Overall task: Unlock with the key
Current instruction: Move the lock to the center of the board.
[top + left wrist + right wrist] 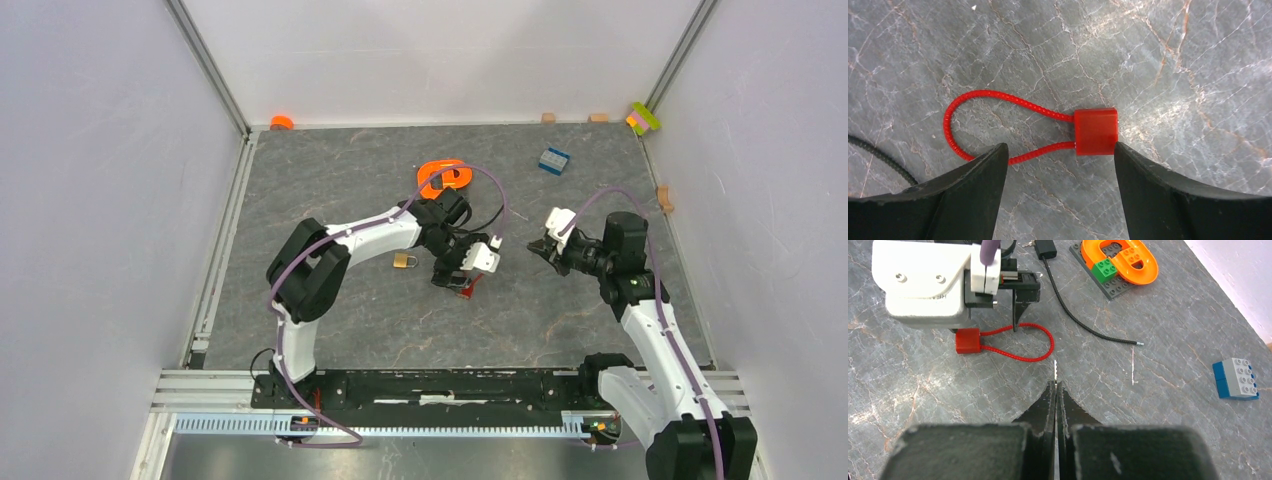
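Grey marbled tabletop (pixel 330 180) w/ white walls on three sides. L gripper (pixel 1058 150) hangs low over a red cable loop w/ red block clasp (pixel 1095 131), which lies flat near mid-table. Its jaws are spread wide and hold nothing. One black fingertip (pixel 993 160) overlaps the loop's lower strand in the wrist view. The other sits right at the block's corner; can't tell if it touches.

R gripper (pixel 1056 386) is to the right of that, a little apart. Its fingers are pressed together, pinching a thin pale toothed metal key (pixel 1055 369) seen edge-on. The key tip points toward the bend of the red loop and stops short of it.

Small brass padlock (pixel 403 260) lies on the table just left of the L gripper, touching nothing. It's too small to tell whether the shackle is in or out.

Further back there's an orange ring-shaped toy piece (pixel 1128 257) on a dark grey studded baseplate (pixel 1115 287), w/ a green brick (pixel 1105 270) beside the ring. A thin black cord (pixel 1083 322) runs from near there across the table, free end lying loose. A blue-and-grey brick (pixel 1237 381) sits well off to the right. At the far edge are a small orange cap (pixel 281 122), a couple of wood blocks (pixel 548 118) and a stack of coloured bricks (pixel 643 118) in the corner.
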`<move>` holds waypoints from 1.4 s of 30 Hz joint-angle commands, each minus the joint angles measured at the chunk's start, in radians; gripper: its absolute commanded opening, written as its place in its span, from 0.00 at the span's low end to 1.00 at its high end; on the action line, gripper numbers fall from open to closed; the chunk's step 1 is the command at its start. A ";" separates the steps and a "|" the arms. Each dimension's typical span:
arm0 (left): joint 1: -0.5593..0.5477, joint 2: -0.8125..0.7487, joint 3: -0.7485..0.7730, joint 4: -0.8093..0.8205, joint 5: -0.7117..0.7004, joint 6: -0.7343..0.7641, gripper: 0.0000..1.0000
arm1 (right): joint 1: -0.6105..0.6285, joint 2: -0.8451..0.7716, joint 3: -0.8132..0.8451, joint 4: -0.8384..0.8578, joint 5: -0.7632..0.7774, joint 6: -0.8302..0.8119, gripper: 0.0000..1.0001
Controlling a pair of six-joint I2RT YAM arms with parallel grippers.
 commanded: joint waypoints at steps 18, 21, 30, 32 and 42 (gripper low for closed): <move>-0.035 0.040 0.001 -0.212 -0.079 0.176 0.74 | -0.025 0.005 -0.005 0.019 -0.035 -0.016 0.00; -0.035 -0.032 -0.081 -0.184 -0.089 0.112 0.72 | -0.027 0.008 -0.003 0.018 -0.040 -0.016 0.00; -0.035 -0.243 -0.313 0.021 -0.060 -0.115 0.75 | -0.027 0.022 0.001 0.011 -0.047 -0.024 0.00; -0.035 -0.269 -0.332 0.052 -0.054 -0.138 0.76 | -0.027 0.023 0.003 0.006 -0.049 -0.026 0.00; -0.035 -0.252 -0.305 0.276 -0.118 -0.223 0.87 | -0.029 0.013 0.004 -0.010 -0.048 -0.025 0.00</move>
